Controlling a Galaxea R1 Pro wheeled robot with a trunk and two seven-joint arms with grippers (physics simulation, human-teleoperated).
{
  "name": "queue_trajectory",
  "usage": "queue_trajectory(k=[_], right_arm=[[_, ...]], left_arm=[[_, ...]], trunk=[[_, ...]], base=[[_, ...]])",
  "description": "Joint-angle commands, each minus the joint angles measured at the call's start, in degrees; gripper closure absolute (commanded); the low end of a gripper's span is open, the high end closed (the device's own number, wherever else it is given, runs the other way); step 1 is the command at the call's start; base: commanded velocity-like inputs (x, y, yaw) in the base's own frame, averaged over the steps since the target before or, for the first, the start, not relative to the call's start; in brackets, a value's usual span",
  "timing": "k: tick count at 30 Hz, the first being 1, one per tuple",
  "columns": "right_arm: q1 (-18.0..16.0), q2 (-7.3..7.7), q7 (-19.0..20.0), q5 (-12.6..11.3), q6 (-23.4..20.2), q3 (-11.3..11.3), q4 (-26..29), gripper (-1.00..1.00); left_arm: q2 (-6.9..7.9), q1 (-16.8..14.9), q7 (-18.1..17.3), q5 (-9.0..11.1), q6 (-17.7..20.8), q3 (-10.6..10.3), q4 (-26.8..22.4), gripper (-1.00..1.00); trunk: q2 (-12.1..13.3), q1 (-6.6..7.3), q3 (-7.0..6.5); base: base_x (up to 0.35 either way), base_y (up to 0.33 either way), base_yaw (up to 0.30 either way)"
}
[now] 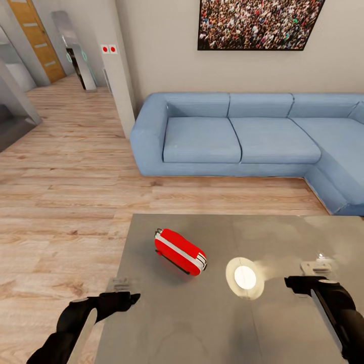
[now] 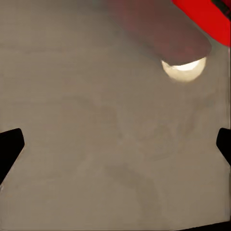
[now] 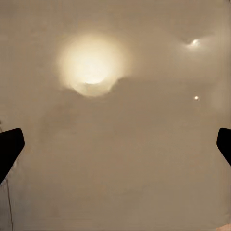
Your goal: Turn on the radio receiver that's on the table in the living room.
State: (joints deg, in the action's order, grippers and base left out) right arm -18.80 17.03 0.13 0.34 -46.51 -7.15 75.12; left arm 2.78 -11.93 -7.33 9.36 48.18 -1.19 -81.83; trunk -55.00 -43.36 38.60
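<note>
The red radio receiver (image 1: 180,251) with its white trim band lies slanted on the glossy grey table (image 1: 202,318), left of the middle; I cannot make out its dial. My left gripper (image 1: 129,299) hovers open over the table's near left edge, short of the radio. In the left wrist view the left gripper (image 2: 115,144) is spread wide over the bare top, and a red corner of the radio (image 2: 207,17) shows ahead. My right gripper (image 1: 292,282) is open over the table's right side, well clear of the radio. In the right wrist view the right gripper (image 3: 115,144) has nothing between its fingers.
A bright round lamp reflection (image 1: 245,277) glares on the tabletop between the radio and my right gripper. Beyond the table stands a blue L-shaped sofa (image 1: 242,134) under a framed crowd picture (image 1: 258,23). Light wood floor (image 1: 65,202) stretches left toward a hallway.
</note>
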Motion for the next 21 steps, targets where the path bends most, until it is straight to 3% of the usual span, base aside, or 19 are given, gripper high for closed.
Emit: queue_trajectory(k=[1,5,8,10,13,21], right_arm=[[-3.2,-0.06,0.1,0.1,0.9,2.4,-4.1,-1.00],[-6.2,-0.16,0.1,0.1,4.0,6.6,-9.1,-1.00],[-6.7,-0.57,0.2,0.1,5.1,7.9,-10.0,-1.00],[-6.9,-1.57,0.3,0.1,5.5,8.5,-10.2,-1.00],[-7.0,-4.41,0.8,0.2,5.8,9.1,-9.6,-1.00],[-7.0,-5.89,1.8,0.1,5.7,9.4,-8.3,-1.00]], left_arm=[[-0.05,-2.0,0.0,0.1,0.0,0.0,1.1,-1.00],[-0.44,-5.3,0.0,0.0,-0.5,-0.1,5.1,-1.00],[-0.96,-6.8,0.0,-0.1,-0.8,-0.2,7.7,-1.00],[-1.16,-7.4,0.0,-0.2,-1.9,-0.5,9.5,-1.00],[-1.27,-7.9,0.0,-0.3,-6.3,-1.6,13.6,-1.00],[-0.73,-8.1,0.0,-1.1,-8.2,-3.0,17.2,-1.00]], trunk=[[0.0,0.00,0.00],[0.0,0.00,0.00],[0.0,0.00,0.00],[0.0,0.00,0.00],[0.0,0.00,0.00],[0.0,0.00,0.00]], base=[[0.000,0.000,0.000],[0.000,0.000,0.000],[0.000,0.000,0.000],[0.000,0.000,0.000],[0.000,0.000,0.000],[0.000,0.000,0.000]])
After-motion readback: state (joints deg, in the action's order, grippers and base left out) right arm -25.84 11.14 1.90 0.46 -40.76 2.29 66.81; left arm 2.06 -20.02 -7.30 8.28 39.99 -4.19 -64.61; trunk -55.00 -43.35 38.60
